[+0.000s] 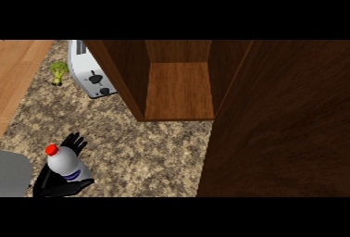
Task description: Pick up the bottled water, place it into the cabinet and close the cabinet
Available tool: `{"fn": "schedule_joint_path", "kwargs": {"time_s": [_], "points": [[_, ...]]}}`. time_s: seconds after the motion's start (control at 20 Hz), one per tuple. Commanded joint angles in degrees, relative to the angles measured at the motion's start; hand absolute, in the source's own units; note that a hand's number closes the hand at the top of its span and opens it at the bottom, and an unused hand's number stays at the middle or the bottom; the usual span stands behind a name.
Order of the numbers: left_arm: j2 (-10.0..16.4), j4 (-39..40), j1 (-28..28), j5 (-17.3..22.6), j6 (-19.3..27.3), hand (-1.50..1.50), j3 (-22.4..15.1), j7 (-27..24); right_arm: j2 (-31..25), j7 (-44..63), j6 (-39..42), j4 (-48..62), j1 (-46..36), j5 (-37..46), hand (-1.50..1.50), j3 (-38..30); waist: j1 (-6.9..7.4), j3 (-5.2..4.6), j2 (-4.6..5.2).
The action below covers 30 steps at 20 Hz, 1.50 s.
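Since the left hand [66, 187] has its fingers and thumb curled round the bottled water [68, 169], low at about 8 o'clock in the head view, the grasp looks made. Whether the bottle is clear of the table [143, 152] I cannot tell. Its long axis runs from 5 to 11 o'clock, with the red cap [51, 149] at the 11 o'clock end. The open cabinet [126, 78] lies toward 1 o'clock from the hand, well apart, its shelf [179, 90] facing the view and its door [280, 129] swung out at 3 o'clock. The carry probably runs along that line. No right hand shows.
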Motion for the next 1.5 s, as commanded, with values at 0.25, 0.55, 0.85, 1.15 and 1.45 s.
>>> {"fn": "schedule_joint_path", "kwargs": {"time_s": [0.25,0.55,0.85,1.15,1.45], "points": [[-0.5,-0.6,0.4,2.5,-10.9,1.50,-3.1,-3.1,-2.5,0.3,0.6,-8.8,6.4,-0.4,-1.50,-3.0,0.24,0.07,-0.10],[-2.4,-7.4,0.6,-2.6,0.1,1.50,-7.5,-10.4,-4.2,0.7,2.6,-8.5,4.5,-4.9,-1.50,-9.7,0.52,0.10,-0.07],[-9.0,-6.2,-5.1,-1.2,8.1,1.50,-8.6,-6.9,-3.9,-1.4,3.5,-6.4,6.0,-3.9,-1.50,-11.5,0.13,0.06,0.08],[-12.7,-1.0,-12.1,4.4,14.9,1.50,-12.7,-5.6,-5.1,-5.6,7.6,-8.1,11.8,-10.1,-1.50,-17.6,-0.49,0.10,0.03],[-12.8,0.0,-19.4,13.2,17.5,1.50,-18.1,-1.3,-4.7,-8.0,11.2,-5.2,11.6,-15.3,-1.50,-25.2,-0.63,0.10,0.12]]}}
